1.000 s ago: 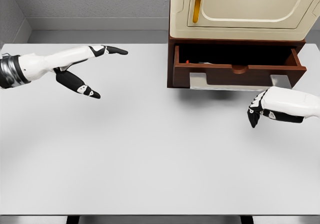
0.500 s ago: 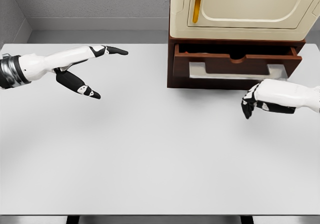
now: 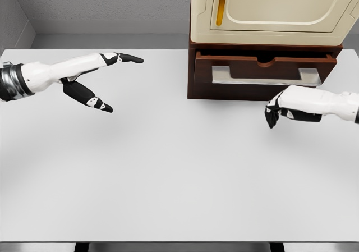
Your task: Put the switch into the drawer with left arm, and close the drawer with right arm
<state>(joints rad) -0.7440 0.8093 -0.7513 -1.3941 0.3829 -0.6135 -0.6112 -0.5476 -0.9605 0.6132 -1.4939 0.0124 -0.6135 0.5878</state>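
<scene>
The drawer [image 3: 266, 68] is sitting at the far right of the table [image 3: 168, 173], under a cream cabinet [image 3: 269, 10]. It is showing only a narrow dark gap above its front panel, so it is standing nearly closed but not flush with its brown housing.

The right hand [image 3: 279, 110] is reaching in from the right edge and pressing against the handle on the drawer front, pushing the drawer closed. Its fingers are curling downward and inward, holding nothing.

The left hand [image 3: 95, 83] is hanging over the far left of the table, well apart from the drawer. Its fingers are spreading wide, index extended to the right and thumb pointing down toward the near side, and it is holding nothing.

The switch is not showing anywhere on the table or in either hand. The remaining gap is too dark and narrow to tell whether it is lying inside the drawer.

Judging from this layout, the placing step is appearing complete, since the left hand is empty. The closing step is appearing almost complete; a final short push is appearing necessary to seat the drawer fully.
</scene>
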